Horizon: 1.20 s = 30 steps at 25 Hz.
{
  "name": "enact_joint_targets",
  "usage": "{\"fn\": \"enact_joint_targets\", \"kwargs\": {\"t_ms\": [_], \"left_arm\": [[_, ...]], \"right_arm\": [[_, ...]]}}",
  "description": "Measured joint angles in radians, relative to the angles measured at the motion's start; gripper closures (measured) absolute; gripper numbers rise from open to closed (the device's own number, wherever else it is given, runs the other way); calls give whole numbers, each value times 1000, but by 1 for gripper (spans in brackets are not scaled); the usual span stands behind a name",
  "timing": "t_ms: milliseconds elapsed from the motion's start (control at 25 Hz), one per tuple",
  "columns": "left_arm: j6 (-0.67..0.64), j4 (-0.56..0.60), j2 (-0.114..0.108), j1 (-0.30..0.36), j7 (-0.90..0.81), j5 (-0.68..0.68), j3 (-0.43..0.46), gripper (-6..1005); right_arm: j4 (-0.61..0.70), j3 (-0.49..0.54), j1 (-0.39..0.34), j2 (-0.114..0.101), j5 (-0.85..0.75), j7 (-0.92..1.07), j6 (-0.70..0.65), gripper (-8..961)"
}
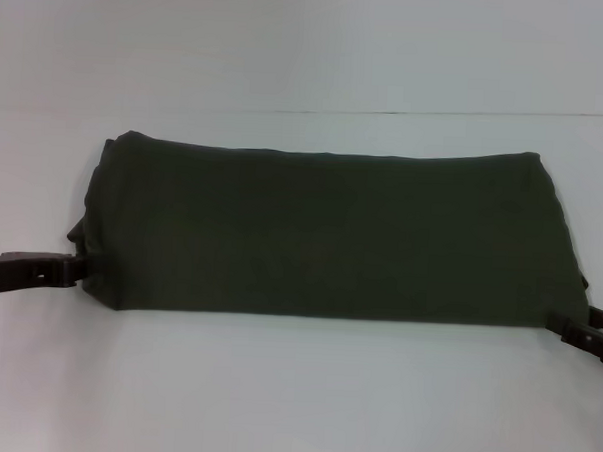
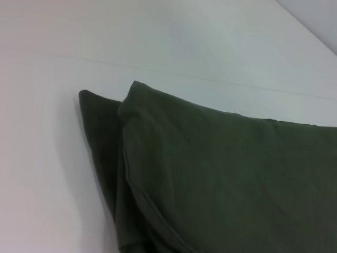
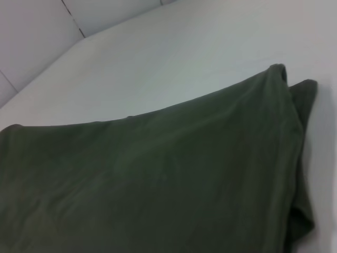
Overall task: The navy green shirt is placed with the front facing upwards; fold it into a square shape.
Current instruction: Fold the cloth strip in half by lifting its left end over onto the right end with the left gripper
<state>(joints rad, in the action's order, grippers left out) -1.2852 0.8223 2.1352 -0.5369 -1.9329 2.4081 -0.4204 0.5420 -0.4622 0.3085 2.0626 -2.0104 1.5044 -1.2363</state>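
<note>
while claws flank it — navy green shirt point(image 1: 326, 232) lies folded.

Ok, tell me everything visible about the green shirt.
The navy green shirt is dark olive, soft matte cloth, already folded into a long flat band across the white table. No lettering or collar shows. Layered edges stack at both ends. The left gripper meets its near left corner, the right gripper its near right corner.

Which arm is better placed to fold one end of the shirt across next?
Roughly even. The left end effector meets the navy green shirt at its left end; the right end effector meets its right corner.
</note>
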Motion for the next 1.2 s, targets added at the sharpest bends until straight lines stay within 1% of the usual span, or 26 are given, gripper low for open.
{"fn": "enact_joint_targets", "kwargs": {"t_ms": [280,480,680,800,1000,1200], "left_arm": [[-14,0,-2,0,-1,-9,1,919],[-10,0,-2,-2,5,-27,2,918],[-12,-1,0,-1,8,-32,0,918],[-13,-1,0,0,8,-32,1,919],[-14,0,0,0,8,-34,1,919],[-14,-2,0,2,9,-34,0,918]], "right_arm": [[-27,-5,18,1,3,0,25,189],[-35,-13,35,9,3,4,46,194],[-37,-30,43,11,3,17,73,199],[-39,-43,48,11,2,21,79,395],[-41,-52,48,13,-5,26,78,641],[-40,-52,46,13,-8,26,75,809]]}}
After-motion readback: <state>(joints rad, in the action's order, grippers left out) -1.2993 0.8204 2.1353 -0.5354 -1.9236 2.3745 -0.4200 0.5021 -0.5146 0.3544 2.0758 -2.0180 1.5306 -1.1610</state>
